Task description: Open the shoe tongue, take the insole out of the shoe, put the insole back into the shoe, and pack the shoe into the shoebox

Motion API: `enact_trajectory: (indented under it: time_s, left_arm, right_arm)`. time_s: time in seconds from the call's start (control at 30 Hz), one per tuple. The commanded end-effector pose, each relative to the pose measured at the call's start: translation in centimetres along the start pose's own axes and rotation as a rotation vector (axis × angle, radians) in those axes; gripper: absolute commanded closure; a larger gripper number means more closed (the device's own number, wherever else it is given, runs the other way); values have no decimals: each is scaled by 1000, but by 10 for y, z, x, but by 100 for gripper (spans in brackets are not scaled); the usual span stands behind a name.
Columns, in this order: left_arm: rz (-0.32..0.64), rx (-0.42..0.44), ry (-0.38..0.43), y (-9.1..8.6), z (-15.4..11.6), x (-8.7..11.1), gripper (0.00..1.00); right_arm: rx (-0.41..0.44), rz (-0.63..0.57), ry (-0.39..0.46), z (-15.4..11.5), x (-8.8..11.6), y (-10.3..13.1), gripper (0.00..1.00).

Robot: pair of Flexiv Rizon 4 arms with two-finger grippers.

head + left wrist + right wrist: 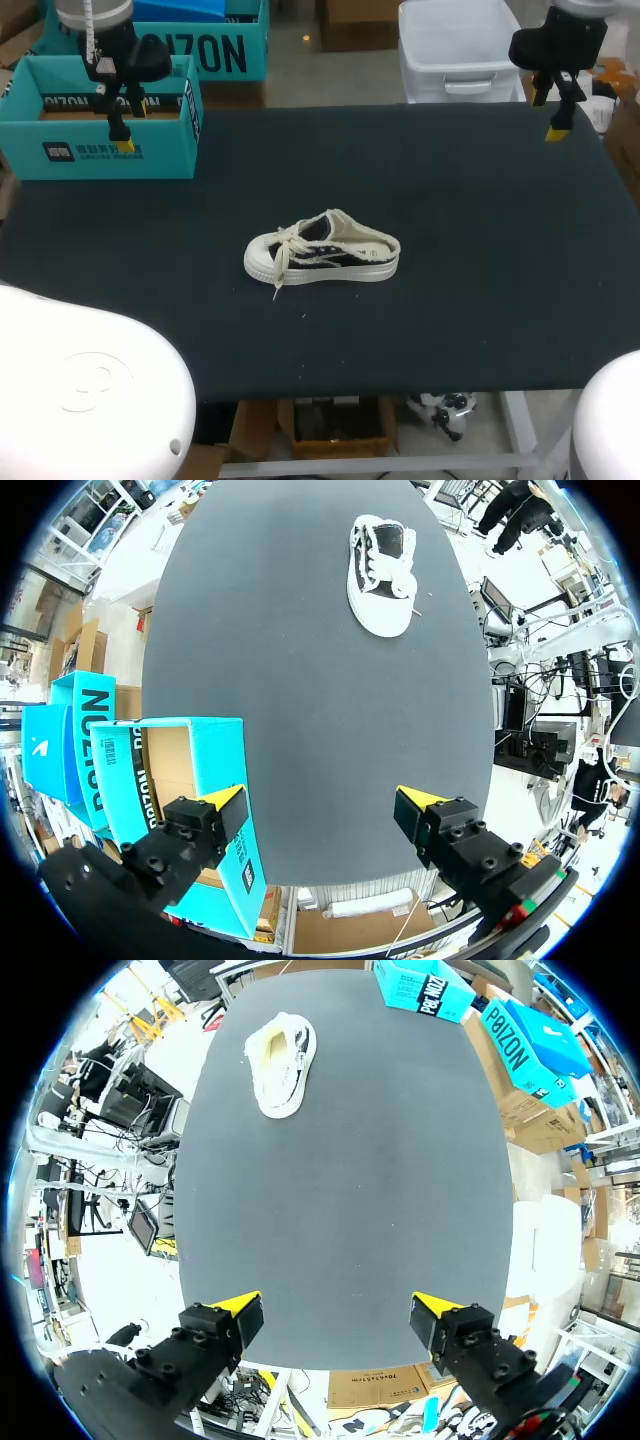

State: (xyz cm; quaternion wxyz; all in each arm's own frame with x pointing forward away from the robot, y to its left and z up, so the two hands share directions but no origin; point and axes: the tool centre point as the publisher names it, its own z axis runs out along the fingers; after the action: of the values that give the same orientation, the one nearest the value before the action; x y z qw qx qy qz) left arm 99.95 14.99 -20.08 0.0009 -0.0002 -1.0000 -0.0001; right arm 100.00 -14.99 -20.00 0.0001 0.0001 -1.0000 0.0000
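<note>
A cream and black shoe (322, 250) with loose cream laces lies on its sole in the middle of the black table (480, 300), toe to the left. It also shows far ahead of each gripper as the shoe (382, 573) and the shoe (281, 1060), where its cream insole can be seen inside. An open teal shoebox (100, 115) stands at the table's back left corner. My left gripper (122, 138) hangs open over that box, the shoebox (190, 800) lying under one finger. My right gripper (555, 118) hangs open over the back right corner, holding nothing.
A second teal box (215, 40) sits behind the shoebox, just off the table's back edge. A white plastic bin (460, 50) stands behind the table at the back right. The shoebox (425, 985) is far across the table from my right gripper.
</note>
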Motion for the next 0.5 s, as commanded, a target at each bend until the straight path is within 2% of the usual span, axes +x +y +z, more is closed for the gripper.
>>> enact_trajectory:
  time_s: [0.03, 0.23, 0.33, 0.5]
  left_arm:
    - [0, 0, 0, 0, 0, 0, 0]
    - [-9, 2, -3, -6, 0, 7, 0]
    - [-25, 7, 9, -11, 1, 13, 0]
    - [-150, -34, 31, -22, 2, 23, 0]
  right_arm:
    - [0, 0, 0, 0, 0, 0, 0]
    - [-33, 27, 3, 9, 1, 8, 0]
    - [-88, 52, 2, 20, 6, 15, 0]
    - [-141, 80, -17, 33, 12, 29, 0]
